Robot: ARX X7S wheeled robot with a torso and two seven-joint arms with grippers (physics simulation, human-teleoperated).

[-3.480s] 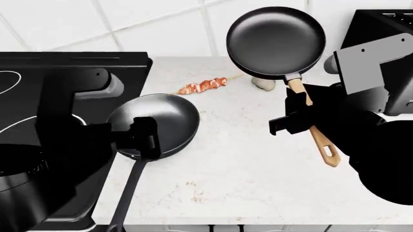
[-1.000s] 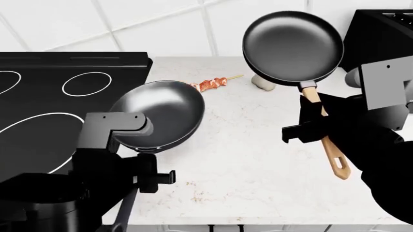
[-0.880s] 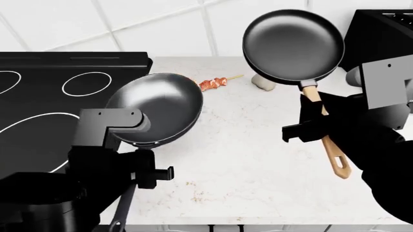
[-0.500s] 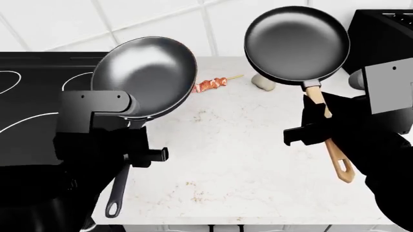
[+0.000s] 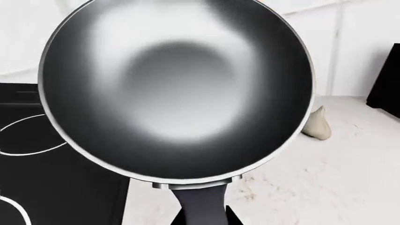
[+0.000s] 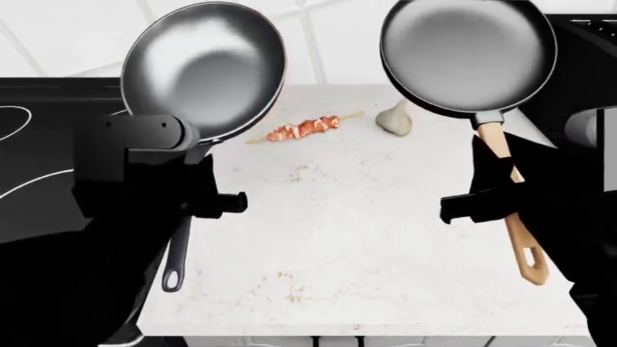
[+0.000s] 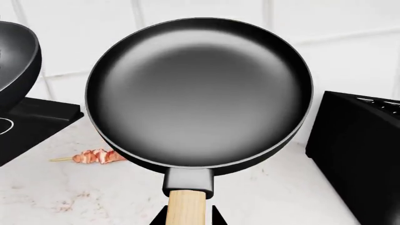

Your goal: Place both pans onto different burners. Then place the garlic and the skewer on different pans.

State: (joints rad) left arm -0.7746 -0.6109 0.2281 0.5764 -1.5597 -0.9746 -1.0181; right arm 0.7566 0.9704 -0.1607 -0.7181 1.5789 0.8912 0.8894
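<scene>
My left gripper [image 6: 198,201] is shut on the thin black handle [image 5: 201,206] of the deeper pan [image 6: 202,69], which hangs in the air, tilted up, above the counter's left edge beside the stovetop [image 6: 39,144]. My right gripper [image 6: 493,196] is shut on the wooden handle [image 7: 186,206] of the shallower pan [image 6: 469,54], also raised, at the right. The skewer [image 6: 303,129] lies on the counter between the two pans. The garlic [image 6: 394,119] sits to its right, just below the shallow pan's rim. White burner outlines [image 5: 28,145] show partly beside the left arm.
A marble counter [image 6: 347,246] stretches from the stovetop to a black boxy appliance [image 7: 359,154] at the back right. A tiled white wall [image 6: 328,36] stands behind. The deeper pan's rim [image 7: 16,65] shows at the edge of the right wrist view.
The left arm has lifted the deeper pan off the counter and tilted it up toward the wall. The right arm has raised the shallower pan a little higher.
</scene>
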